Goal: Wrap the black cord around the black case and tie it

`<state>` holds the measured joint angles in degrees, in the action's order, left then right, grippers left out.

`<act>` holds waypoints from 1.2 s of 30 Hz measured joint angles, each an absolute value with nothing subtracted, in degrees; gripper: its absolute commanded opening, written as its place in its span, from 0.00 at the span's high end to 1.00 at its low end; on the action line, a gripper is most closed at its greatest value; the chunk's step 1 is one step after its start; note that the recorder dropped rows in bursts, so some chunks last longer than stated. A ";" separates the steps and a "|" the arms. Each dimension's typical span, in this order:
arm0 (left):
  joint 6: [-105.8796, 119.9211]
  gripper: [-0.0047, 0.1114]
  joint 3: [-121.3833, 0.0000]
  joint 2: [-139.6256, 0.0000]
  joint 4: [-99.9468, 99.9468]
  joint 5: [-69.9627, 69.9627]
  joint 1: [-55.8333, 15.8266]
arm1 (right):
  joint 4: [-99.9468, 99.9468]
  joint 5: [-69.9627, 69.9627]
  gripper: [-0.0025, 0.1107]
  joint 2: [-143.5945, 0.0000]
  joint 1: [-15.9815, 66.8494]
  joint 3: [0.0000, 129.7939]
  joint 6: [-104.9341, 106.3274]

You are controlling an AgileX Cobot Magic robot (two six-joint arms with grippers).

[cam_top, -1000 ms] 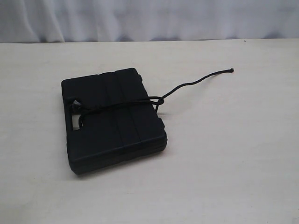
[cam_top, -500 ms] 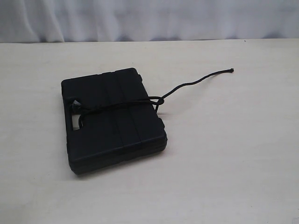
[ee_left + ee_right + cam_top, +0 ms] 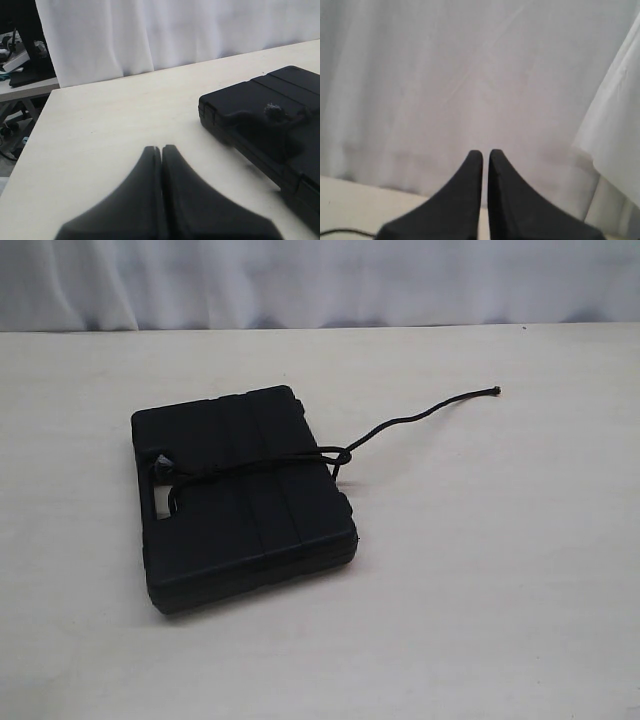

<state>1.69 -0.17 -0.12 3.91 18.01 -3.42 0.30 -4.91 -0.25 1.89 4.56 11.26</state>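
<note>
Exterior view: black case [image 3: 240, 510] is set flat on the surface [image 3: 500, 590], left of centre, lid shut; contents cannot be seen. Across the lid the black cord [image 3: 420, 416] is run, with a frayed end [image 3: 160, 465] parked at the handle cutout, a knot [image 3: 343, 456] sat at the case's right edge, and the tail trailed off to the right over the surface.

Pincers: left pincer [image 3: 162, 149] is clenched on nothing, near the handle end; right pincer [image 3: 485, 152] is clenched too, empty, pointed at a curtain.

Risks, as judged: the knot looks like a single loose turn, so slip is likely if the case is lifted or the tail snagged. Only one pass is wrapped; it could be slid off a corner.
</note>
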 measured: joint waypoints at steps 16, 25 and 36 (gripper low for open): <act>1.69 0.96 -0.17 -0.12 3.91 18.01 -3.42 | 0.00 9.36 0.94 -0.25 1.62 0.21 8.14; 1.69 0.96 -0.17 -0.12 3.91 18.01 -3.42 | 0.00 19.66 0.94 -0.25 1.62 0.12 7.91; 1.69 0.96 -0.17 -0.12 3.91 18.01 -3.42 | 0.00 20.97 0.94 -0.25 5.00 0.12 7.52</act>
